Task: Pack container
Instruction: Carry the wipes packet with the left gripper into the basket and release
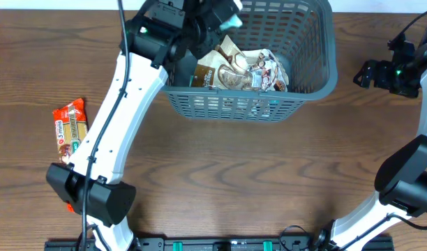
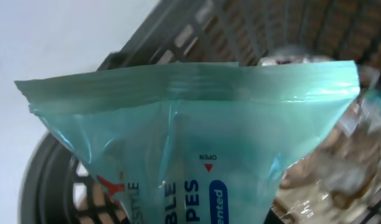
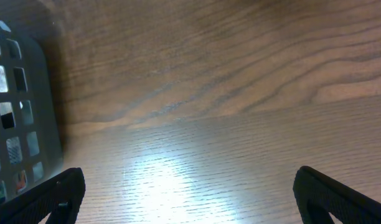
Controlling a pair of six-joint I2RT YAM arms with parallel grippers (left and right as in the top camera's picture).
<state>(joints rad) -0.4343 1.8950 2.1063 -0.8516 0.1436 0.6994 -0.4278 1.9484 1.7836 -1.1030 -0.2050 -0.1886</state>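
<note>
The container (image 1: 234,104) stands at the far middle of the table, its back rim cut off by the picture edge, with crumpled packets (image 1: 234,70) inside that are hard to tell apart. Above it the left gripper (image 1: 215,15) pinches a teal packet (image 2: 197,143), which covers its fingers completely in the wrist view. The right gripper (image 3: 189,174) is spread wide over bare wood just beside the container.

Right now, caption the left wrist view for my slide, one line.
A teal wipes packet held over the dark grey basket, snack packets lying inside.
</note>
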